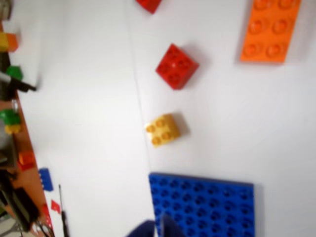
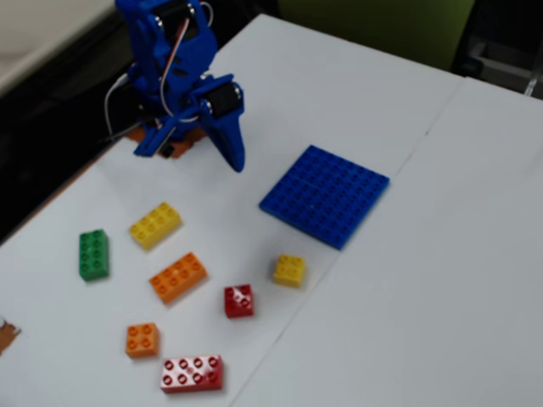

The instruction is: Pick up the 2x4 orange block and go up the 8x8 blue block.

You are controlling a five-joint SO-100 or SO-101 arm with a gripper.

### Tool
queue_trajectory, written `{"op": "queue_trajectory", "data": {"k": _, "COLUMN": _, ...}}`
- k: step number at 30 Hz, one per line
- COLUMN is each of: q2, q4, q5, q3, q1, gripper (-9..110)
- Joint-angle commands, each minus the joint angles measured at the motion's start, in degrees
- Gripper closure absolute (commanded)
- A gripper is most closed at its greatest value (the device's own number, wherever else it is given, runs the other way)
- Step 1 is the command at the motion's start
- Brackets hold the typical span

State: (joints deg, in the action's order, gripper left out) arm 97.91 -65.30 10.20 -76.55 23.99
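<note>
Orange 2x4 block [image 2: 178,277], oblong and studded, lies apart from the flat blue baseplate [image 2: 325,195]; jaws' opening can't be told.

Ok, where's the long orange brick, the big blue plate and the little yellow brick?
2x4 orange block [image 2: 178,277]: fixed view, on its studded top, middle.
8x8 blue block [image 2: 325,194]: fixed view, on the middle of its studded face.
Small yellow brick [image 2: 289,270]: fixed view, on its top studs.

2x4 orange block [image 2: 178,277]: oblong, eight studs, flat on white table (studs up). 8x8 blue block [image 2: 325,195]: thin studded baseplate, flat, well apart.
</note>
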Motion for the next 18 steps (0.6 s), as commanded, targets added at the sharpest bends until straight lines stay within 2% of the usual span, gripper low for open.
{"op": "queue_trajectory", "data": {"k": 1, "q2": -7.56, "q4": -4.39, "q5": 2.29, "q3": 14.15, "q1": 2.02, "gripper": 99}}
{"op": "queue_trajectory", "data": {"k": 5, "q2": -14.77, "q4": -5.1, "q5": 2.29, "q3": 22.32, "q1": 4.04, "gripper": 96}}
{"op": "queue_trajectory", "data": {"k": 9, "q2": -21.62, "q4": -6.68, "q5": 7.03, "q3": 29.0, "q1": 5.54, "gripper": 91}}
{"op": "queue_trajectory", "data": {"k": 18, "q2": -27.6, "q4": -8.53, "q5": 15.56, "q3": 31.46, "q1": 9.23, "gripper": 83}}
